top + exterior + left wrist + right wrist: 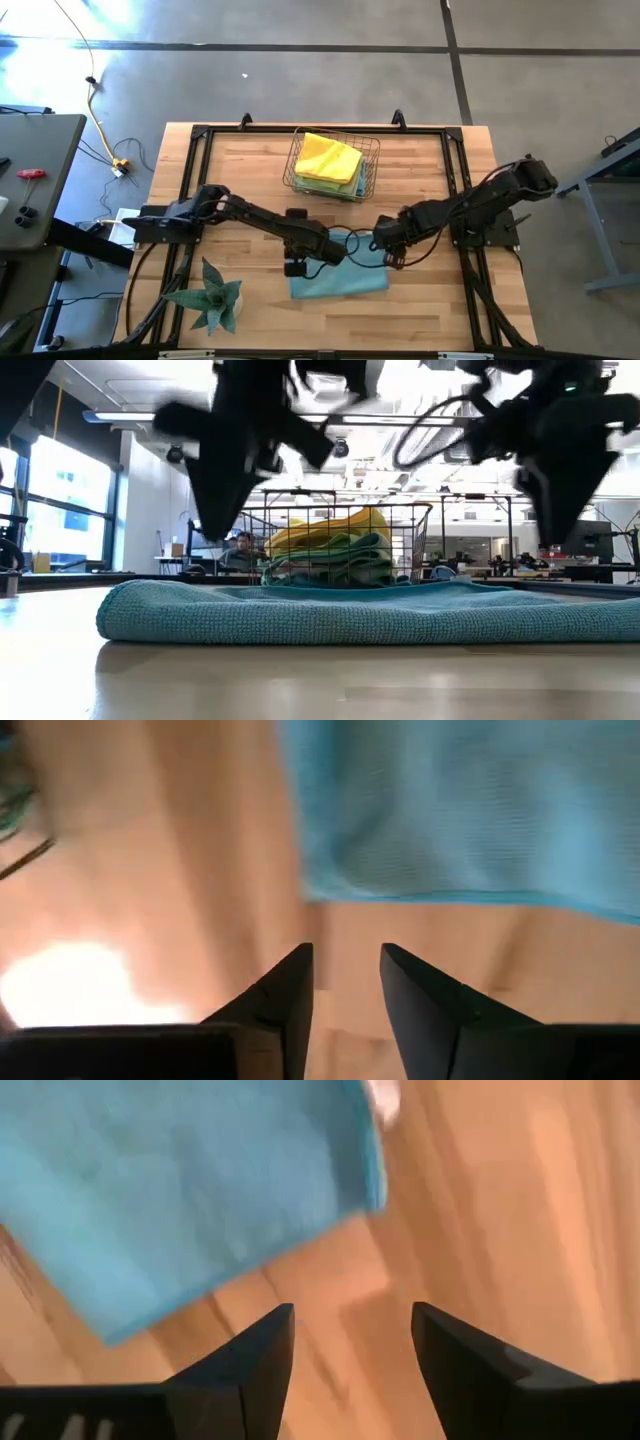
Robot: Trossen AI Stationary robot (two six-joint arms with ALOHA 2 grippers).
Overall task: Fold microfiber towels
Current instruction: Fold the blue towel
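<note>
We see two dark, near-black arms, each a chain of chunky jointed segments. The left arm point(250, 215) ends in a blocky wrist, with black cable looping off beside it. The right arm point(470, 205) looks bulkier at its far joint, and thin black cable curls round its wrist. Up close, the left gripper point(345, 982) shows two flat, matte black wedge fingers tapering to blunt tips. The right gripper point(352, 1342) has the same black wedges.
</note>
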